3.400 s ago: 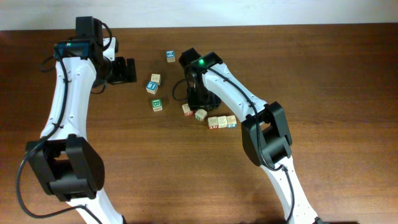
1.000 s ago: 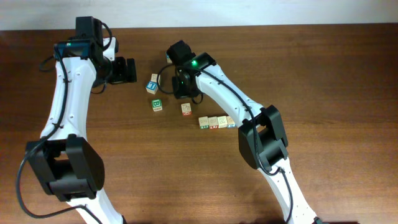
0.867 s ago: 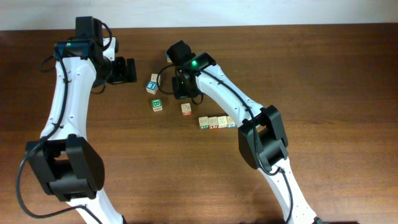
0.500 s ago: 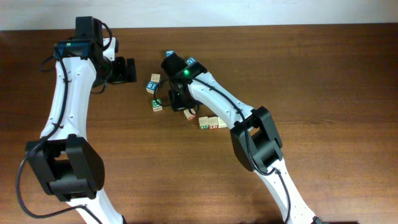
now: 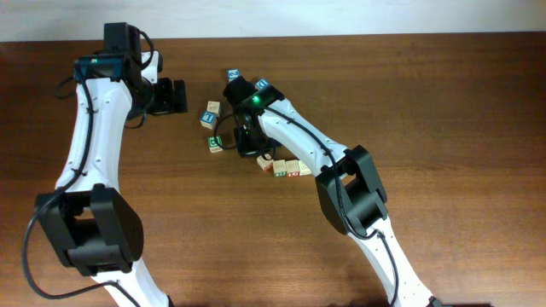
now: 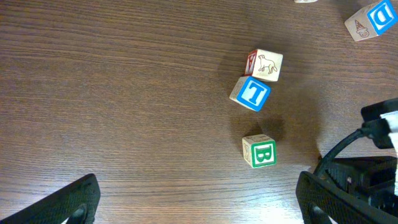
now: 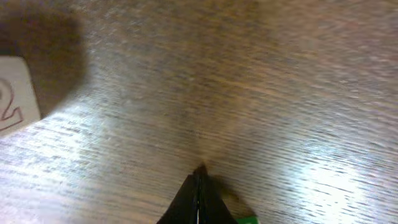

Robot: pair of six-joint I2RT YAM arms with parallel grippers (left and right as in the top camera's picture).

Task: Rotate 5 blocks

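My left gripper is spread wide with nothing between its fingers, above the bare table. Ahead of it, toward its right finger, stands the green B block. Farther ahead lie the blue T block and the dog block, close together, and the blue D block is far off to the right. My right gripper is pinched fully together on nothing, its tips low over the wood; I cannot tell if they touch it. A pale block sits ahead-left of them, apart. Seen from overhead, the row of blocks starts just right of that gripper, with the green B block near on its left.
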